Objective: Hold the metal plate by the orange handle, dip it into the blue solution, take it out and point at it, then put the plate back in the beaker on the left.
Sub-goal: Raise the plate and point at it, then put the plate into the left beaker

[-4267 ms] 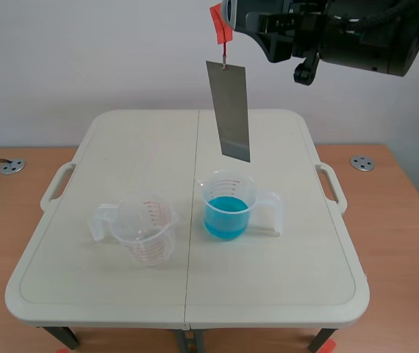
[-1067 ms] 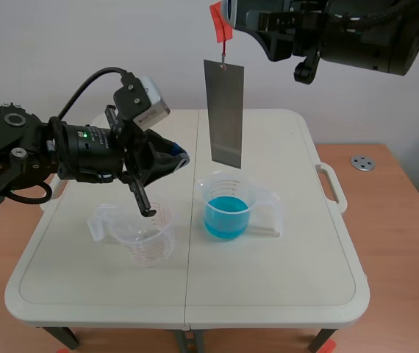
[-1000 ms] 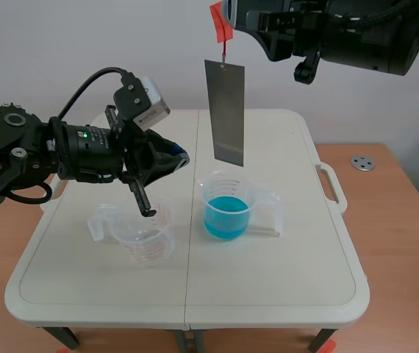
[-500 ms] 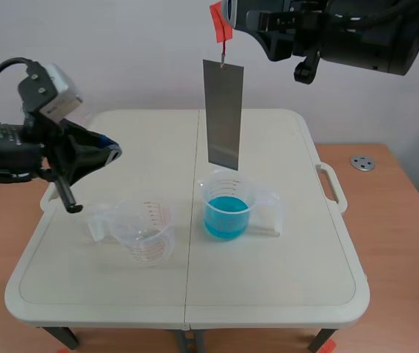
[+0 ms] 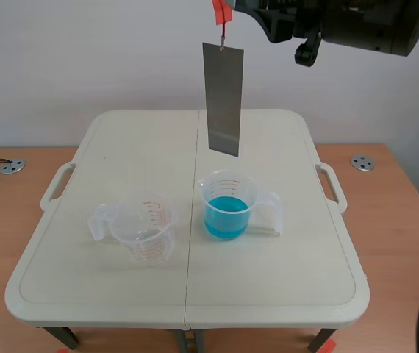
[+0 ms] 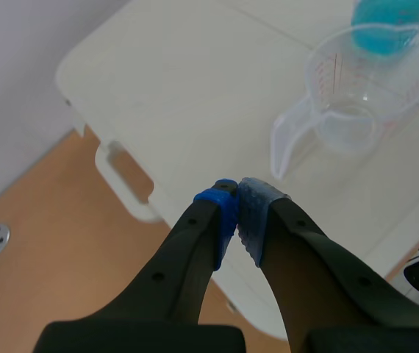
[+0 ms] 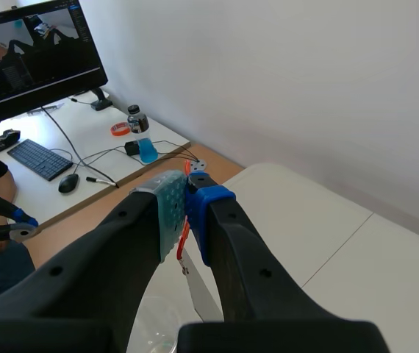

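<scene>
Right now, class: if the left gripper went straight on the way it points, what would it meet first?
Probably the white table, near its edge. The shut left gripper aims beside the empty beaker, not at it. Depth is unclear.

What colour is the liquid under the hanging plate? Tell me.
The liquid is bright blue; the scene view shows it best.

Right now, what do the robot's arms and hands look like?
The left hand and right hand each have two thick black fingers with small round holes. Each carries one blue pad and one paler dotted pad, grey-blue on the left, grey-green on the right. The right arm is bulky and black.
</scene>
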Motion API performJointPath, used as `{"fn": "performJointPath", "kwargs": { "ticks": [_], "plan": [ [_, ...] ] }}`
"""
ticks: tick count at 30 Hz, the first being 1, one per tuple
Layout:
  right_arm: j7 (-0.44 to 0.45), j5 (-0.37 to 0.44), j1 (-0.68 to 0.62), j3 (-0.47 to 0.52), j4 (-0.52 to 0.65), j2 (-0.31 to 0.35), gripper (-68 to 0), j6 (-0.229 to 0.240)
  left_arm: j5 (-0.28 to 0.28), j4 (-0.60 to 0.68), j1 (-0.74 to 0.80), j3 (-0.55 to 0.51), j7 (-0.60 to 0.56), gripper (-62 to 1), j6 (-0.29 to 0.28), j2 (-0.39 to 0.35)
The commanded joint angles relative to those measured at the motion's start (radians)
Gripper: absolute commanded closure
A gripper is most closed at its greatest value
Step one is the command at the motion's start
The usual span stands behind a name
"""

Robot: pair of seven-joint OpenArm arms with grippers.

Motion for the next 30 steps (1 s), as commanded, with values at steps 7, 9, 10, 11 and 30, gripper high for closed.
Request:
{"fn": "performJointPath", "kwargs": {
  "ticks": [7, 9, 10, 11, 30],
  "plan": [
    [0.017, 0.027, 0.035, -0.055, 0.025, -0.001, -1.5, 0.011, -0.007, 0.041, 0.266, -0.198, -0.059, -1.5, -0.001, 0.095],
    [0.017, 0.034, 0.035, -0.068, 0.025, -0.001, -1.5, 0.011, -0.006, 0.041, 0.322, -0.239, -0.059, -1.5, -0.001, 0.131],
    [0.017, 0.035, 0.035, -0.074, 0.025, -0.001, -1.5, 0.011, -0.003, 0.041, 0.351, -0.257, -0.059, -1.5, -0.001, 0.148],
    [0.017, 0.037, 0.035, -0.081, 0.025, -0.001, -1.5, 0.011, 0.003, 0.041, 0.376, -0.272, -0.060, -1.5, -0.001, 0.164],
    [0.049, 0.041, 0.036, -0.230, 0.025, -0.004, -1.5, 0.011, 0.158, 0.039, 0.603, -0.299, -0.059, -1.5, -0.002, 0.409]
  ]
}}
